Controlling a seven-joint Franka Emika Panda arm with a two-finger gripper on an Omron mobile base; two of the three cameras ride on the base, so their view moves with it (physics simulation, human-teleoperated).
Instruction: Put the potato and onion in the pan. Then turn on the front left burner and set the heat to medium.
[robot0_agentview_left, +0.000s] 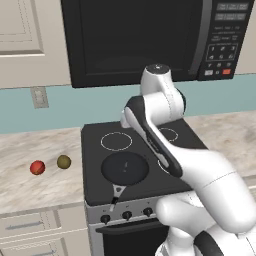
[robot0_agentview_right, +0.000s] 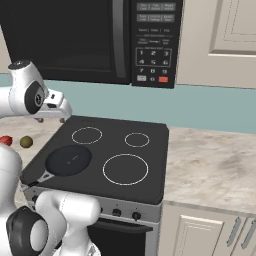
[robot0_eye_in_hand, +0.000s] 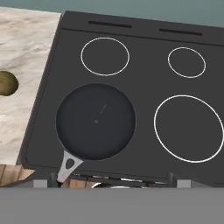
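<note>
The tool (robot0_eye_in_hand: 112, 183) is standing wide open, holding nothing, high above the empty pan (robot0_eye_in_hand: 96, 121). The potato (robot0_agentview_left: 63, 161) and onion (robot0_agentview_left: 37, 167) are sitting mid-left on the surface (robot0_agentview_left: 30, 187); the first pickup is calling for a leftward reach.

The pan (robot0_eye_in_hand: 96, 121) is dark grey-black with a silver-grey handle. The potato (robot0_agentview_left: 63, 161) is dull olive-brown. The onion (robot0_agentview_left: 37, 167) is shiny red. The cooktop (robot0_eye_in_hand: 144, 87) is black glass with white rings. The counter (robot0_agentview_left: 30, 185) is beige marble with swirls. The wall (robot0_agentview_right: 210, 107) is pale teal.
</note>
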